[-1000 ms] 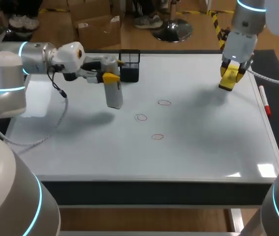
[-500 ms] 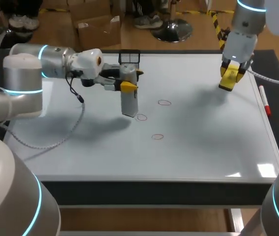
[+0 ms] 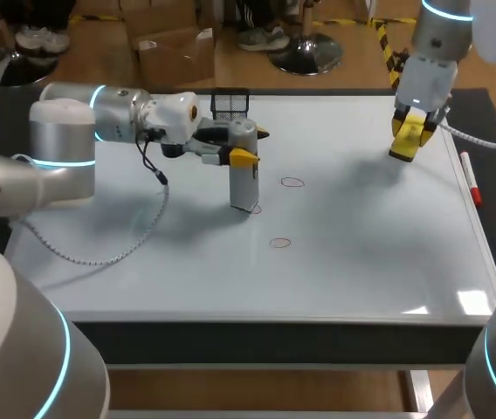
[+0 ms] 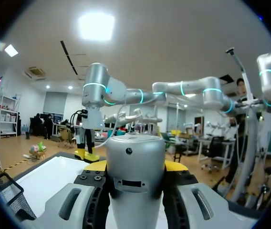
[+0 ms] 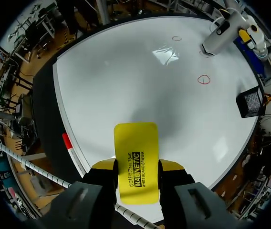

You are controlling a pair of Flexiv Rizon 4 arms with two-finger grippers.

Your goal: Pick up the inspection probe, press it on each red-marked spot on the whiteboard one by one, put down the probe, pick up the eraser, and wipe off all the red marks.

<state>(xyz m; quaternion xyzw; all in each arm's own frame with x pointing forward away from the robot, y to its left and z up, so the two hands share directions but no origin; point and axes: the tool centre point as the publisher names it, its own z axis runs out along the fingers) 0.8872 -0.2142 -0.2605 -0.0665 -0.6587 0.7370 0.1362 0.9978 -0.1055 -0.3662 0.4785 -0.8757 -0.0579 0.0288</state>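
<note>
My left gripper (image 3: 243, 149) is shut on the silver inspection probe (image 3: 244, 182), which stands upright with its lower end on the left red circle (image 3: 254, 209) of the whiteboard (image 3: 361, 253). Two other red circles (image 3: 292, 182) (image 3: 280, 243) lie to its right, one farther back and one nearer the front. In the left wrist view the probe (image 4: 135, 176) fills the gap between the yellow tips of my left gripper (image 4: 136, 165). My right gripper (image 3: 408, 140) hovers over the far right of the board, shut on the yellow eraser (image 5: 135, 162). From the right wrist view the probe (image 5: 219, 40) and two circles (image 5: 203, 79) (image 5: 176, 38) show.
A black mesh basket (image 3: 229, 105) stands at the board's far edge, just behind my left gripper. A red marker (image 3: 471, 178) lies along the right edge, below my right gripper. The basket (image 5: 250, 101) and marker (image 5: 67, 141) also appear in the right wrist view.
My left arm has carried the probe to the right and lowered it onto the left red circle. The right arm has kept still with the eraser.
</note>
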